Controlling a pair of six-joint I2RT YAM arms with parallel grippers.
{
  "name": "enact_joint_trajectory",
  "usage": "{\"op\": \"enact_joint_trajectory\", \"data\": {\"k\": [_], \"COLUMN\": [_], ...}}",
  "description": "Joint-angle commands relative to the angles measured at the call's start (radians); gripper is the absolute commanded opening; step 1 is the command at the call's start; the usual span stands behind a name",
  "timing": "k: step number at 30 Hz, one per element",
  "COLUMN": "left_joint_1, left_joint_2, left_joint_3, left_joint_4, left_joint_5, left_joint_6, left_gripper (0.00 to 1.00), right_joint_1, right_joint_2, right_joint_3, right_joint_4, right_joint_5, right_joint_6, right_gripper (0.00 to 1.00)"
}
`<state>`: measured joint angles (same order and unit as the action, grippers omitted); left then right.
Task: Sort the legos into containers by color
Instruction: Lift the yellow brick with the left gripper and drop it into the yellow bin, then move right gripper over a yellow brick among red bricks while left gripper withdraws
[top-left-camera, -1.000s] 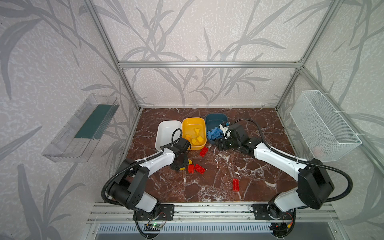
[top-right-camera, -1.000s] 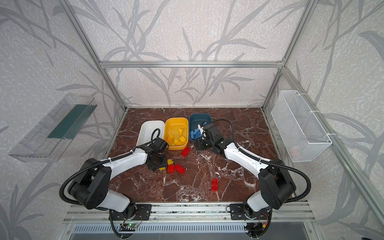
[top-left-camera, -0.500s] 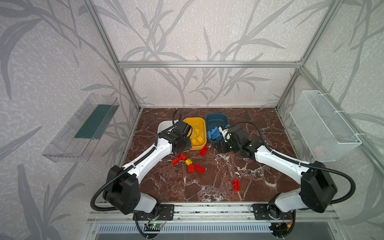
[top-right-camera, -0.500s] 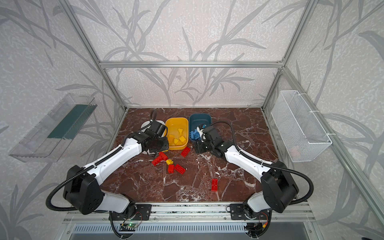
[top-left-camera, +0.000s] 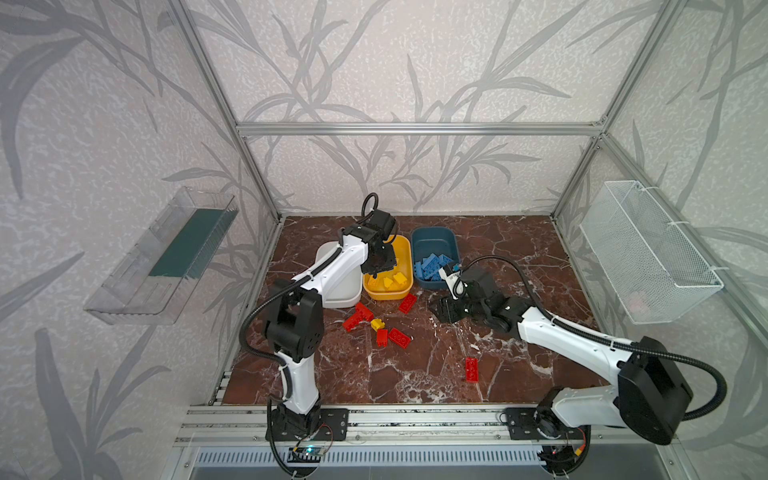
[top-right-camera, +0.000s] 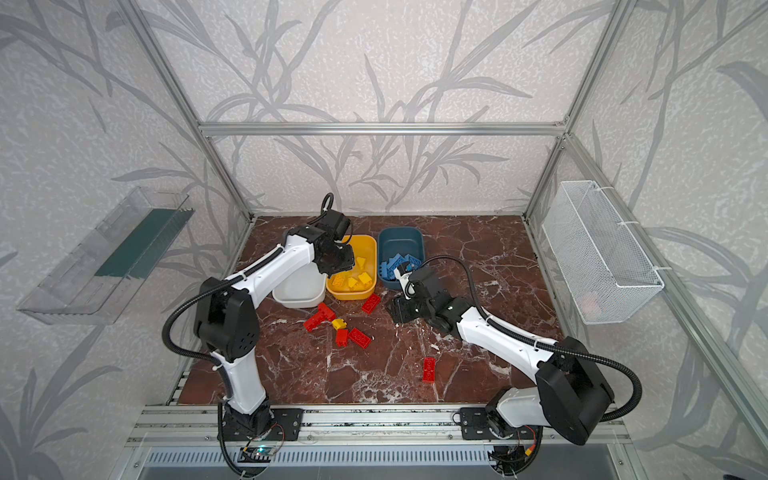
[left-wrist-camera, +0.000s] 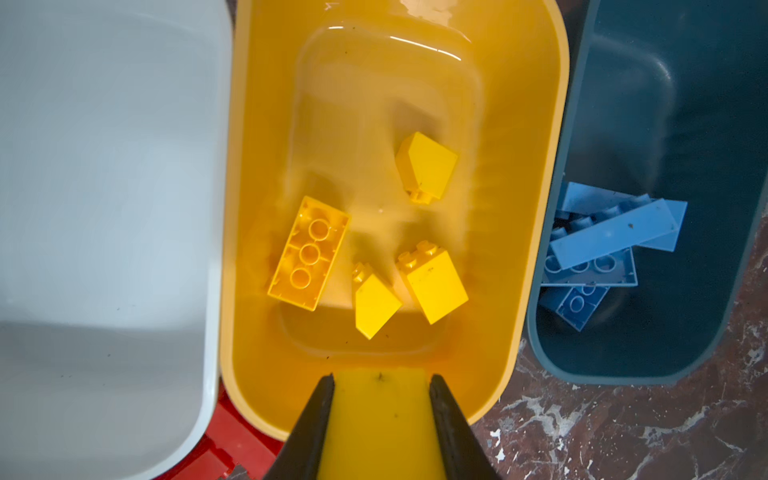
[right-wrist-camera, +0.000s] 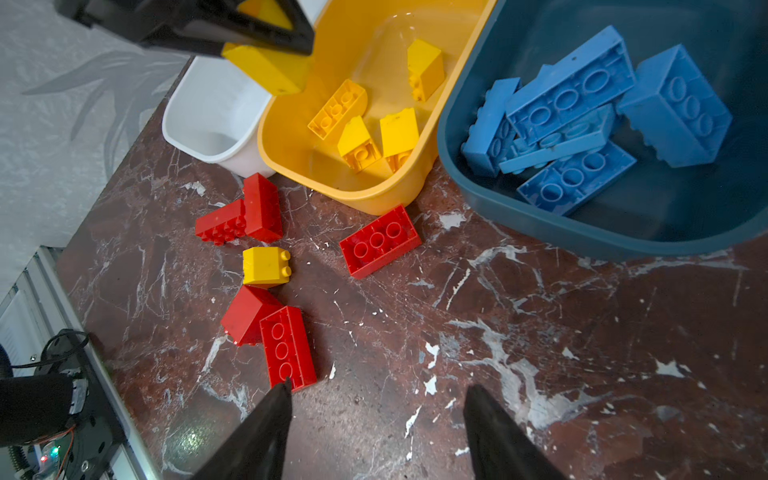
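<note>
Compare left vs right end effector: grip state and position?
Grip: the left end effector is shut on a yellow brick; the right end effector is open, with nothing between its fingers.
Position: the left end effector hangs above the yellow tub; the right end effector is over the marble table, outside every tub.
Shared: both have black, tapered fingers.

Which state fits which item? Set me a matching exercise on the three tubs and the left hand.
Items:
1. white tub
2. yellow tub
3. teal tub
4. left hand

States:
A. contains blue bricks
B. shut on a yellow brick
C. no bricks visible inside
D. contains four loose yellow bricks

Pairs: 1-C, 2-D, 3-A, 4-B.
</note>
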<state>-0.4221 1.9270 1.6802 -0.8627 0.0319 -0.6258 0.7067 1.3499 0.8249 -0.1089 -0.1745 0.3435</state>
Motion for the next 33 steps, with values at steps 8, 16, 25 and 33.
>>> {"op": "enact_joint_trajectory", "data": {"k": [8, 16, 25, 33], "left_joint_1": [0.022, 0.035, 0.048, 0.049], "left_joint_2": [0.177, 0.147, -0.143, -0.498], "left_joint_3": [0.191, 0.185, 0.060, -0.214], "left_joint_4": [-0.104, -0.086, -0.066, 0.007], "left_joint_5": [-0.032, -0.024, -0.080, -0.125], "left_joint_6": [0.029, 0.020, 0.017, 0.021], "left_gripper": [0.28, 0.65, 0.86, 0.87], "right_joint_1": [0.086, 0.192, 0.274, 0.308], "right_joint_2": [0.007, 0.071, 0.199, 0.372], "right_joint_3": [0.013, 0.085, 0.197, 0.350], "right_joint_4": [-0.028, -0.099, -0.138, -0.210], "right_joint_5": [-0.042, 0.035, 0.088, 0.136], "right_joint_6": [-0.076, -0.116, -0.106, -0.089], "right_gripper": [0.75, 0.84, 0.85, 0.84]}}
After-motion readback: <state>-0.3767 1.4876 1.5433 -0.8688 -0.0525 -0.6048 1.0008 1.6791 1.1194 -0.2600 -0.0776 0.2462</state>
